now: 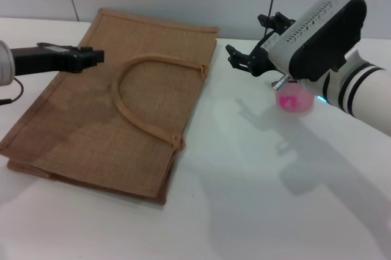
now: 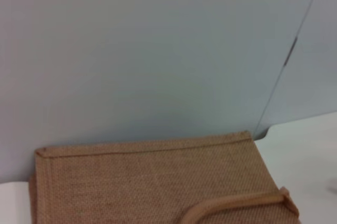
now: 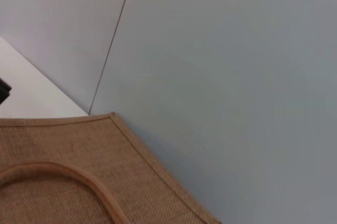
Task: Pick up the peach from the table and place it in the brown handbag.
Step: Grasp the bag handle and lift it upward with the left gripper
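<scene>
Looking down from the head camera, you have the table [image 1: 256,199] filling the frame, white. The brown handbag [image 1: 91,126] lies flat on it across the left half, one arched handle [image 1: 131,98] on top. At upper right your right gripper [image 1: 253,52] hangs above the table, fingers spread, nothing between them. At the left edge your left gripper [image 1: 91,57] hovers over the bag's upper part; its opening cannot be told. The peach [image 1: 293,98] sits on the table at centre right, partly hidden under the right arm.

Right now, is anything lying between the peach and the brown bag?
No: in the head view only bare white table separates the peach from the brown handbag.
</scene>
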You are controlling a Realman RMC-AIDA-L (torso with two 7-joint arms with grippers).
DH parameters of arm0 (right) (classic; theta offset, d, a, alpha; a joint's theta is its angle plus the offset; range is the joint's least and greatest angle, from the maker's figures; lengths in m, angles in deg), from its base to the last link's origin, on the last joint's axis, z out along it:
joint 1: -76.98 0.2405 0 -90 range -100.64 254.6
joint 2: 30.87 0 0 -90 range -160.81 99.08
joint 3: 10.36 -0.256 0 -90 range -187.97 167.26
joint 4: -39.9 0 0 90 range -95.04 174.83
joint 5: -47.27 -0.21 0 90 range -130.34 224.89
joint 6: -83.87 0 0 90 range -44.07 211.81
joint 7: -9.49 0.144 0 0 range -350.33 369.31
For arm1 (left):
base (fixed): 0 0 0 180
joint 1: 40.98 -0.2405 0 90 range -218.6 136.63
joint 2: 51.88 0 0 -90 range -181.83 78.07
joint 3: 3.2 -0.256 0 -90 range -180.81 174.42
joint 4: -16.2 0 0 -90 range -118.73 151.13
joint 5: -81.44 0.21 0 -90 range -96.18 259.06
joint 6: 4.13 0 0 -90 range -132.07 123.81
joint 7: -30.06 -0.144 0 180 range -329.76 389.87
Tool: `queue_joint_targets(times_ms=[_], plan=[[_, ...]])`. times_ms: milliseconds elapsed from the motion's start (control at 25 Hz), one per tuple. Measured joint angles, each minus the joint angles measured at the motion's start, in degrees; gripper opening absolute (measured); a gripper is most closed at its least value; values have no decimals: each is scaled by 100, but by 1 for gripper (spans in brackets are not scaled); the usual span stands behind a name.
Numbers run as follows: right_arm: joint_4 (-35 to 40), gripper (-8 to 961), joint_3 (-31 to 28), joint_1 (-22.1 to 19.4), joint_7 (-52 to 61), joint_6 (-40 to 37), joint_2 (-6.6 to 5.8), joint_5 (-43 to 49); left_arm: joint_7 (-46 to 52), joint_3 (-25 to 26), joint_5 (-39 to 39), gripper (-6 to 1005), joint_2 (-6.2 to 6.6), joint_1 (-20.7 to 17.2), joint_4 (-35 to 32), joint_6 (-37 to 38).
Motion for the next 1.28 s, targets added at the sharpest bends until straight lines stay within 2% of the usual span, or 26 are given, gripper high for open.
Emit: queue_joint_targets(times_ms=[280, 400, 560, 720, 960, 1280], plan=[[75, 863, -13, -5, 0, 123, -6, 0, 319, 115, 73, 297, 54, -39, -295, -329], [121, 863, -8, -5, -5, 127, -7, 0, 382, 127, 352, 297, 78, -19, -296, -381], [128, 863, -3, -6, -8, 128, -9, 0, 566, 130, 983, 297, 79, 118, -238, -341], [129, 863, -1, -7, -9, 128, -9, 4, 638, 136, 1349, 297, 26, 198, -186, -256], [130, 864, 10, -2, -9, 129, -9, 8, 649, 137, 1650, 297, 36, 406, 124, -189], [166, 864, 19, 2, -11, 159, -9, 10, 677, 127, 1732, 296, 23, 463, 159, -184]])
